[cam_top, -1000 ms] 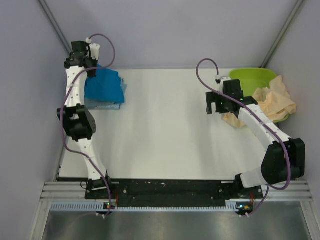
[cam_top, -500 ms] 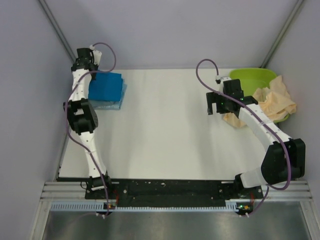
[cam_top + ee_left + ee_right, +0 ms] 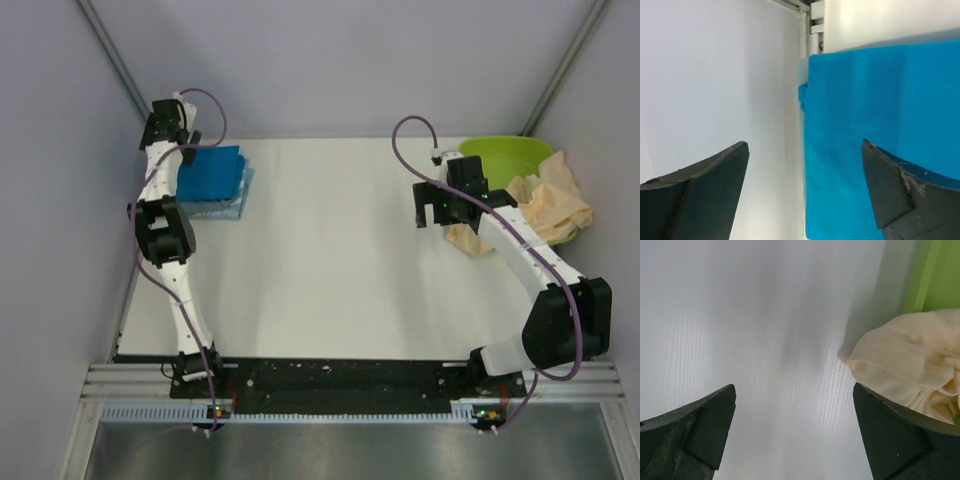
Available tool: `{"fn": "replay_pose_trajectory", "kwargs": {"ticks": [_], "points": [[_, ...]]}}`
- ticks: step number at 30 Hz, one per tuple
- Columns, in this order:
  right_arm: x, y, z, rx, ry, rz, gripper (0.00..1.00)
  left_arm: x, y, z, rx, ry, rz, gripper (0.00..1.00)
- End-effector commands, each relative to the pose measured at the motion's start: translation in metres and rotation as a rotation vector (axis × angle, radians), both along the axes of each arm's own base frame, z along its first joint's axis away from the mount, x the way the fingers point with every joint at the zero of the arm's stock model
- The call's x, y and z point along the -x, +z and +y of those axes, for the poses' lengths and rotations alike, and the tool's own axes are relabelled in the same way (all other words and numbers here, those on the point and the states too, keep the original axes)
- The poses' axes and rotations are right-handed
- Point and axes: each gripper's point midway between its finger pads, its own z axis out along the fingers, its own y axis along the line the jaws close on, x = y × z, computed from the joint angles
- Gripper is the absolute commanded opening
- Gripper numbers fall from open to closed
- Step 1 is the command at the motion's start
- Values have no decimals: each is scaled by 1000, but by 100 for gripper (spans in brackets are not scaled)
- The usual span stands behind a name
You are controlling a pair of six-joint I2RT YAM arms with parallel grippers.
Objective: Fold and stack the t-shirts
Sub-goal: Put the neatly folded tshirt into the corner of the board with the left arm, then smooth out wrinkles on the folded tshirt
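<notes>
A bright blue t-shirt (image 3: pixel 213 168) lies folded flat on a stack of dull grey-blue t-shirts (image 3: pixel 218 209) at the table's back left corner. My left gripper (image 3: pixel 170 136) hovers at the stack's left edge, open and holding nothing. In the left wrist view the blue t-shirt (image 3: pixel 880 120) fills the right half under my left gripper (image 3: pixel 805 185). A crumpled cream-peach t-shirt (image 3: pixel 548 205) hangs over the green tub. My right gripper (image 3: pixel 432 216) stands open just left of it, apart from it. The right wrist view shows the cream t-shirt (image 3: pixel 905 367) beside my right gripper (image 3: pixel 795 430).
A lime-green plastic tub (image 3: pixel 503 156) stands at the back right corner, seen also as the tub (image 3: pixel 935 275) in the right wrist view. Grey walls close in the table (image 3: pixel 330 260) on the left, back and right.
The left gripper has opened and let go of the blue t-shirt, which now lies flat on the stack. The left arm drew back toward the corner. The right arm has not moved.
</notes>
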Motion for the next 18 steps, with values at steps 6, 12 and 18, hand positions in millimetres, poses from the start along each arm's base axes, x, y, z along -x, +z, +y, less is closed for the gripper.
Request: {"fn": "replay_pose_trajectory", "kwargs": {"ticks": [6,12,18], "points": [[-8,29,3,-26,9,-77,99,19,74,-54,147,-129,-157,99],[-4,24,4,-39,14,-63,99,79,24,-169,229,-468,44,46],[-1,22,9,-50,47,-56,99,71,-11,-167,217,-408,142,0]]}}
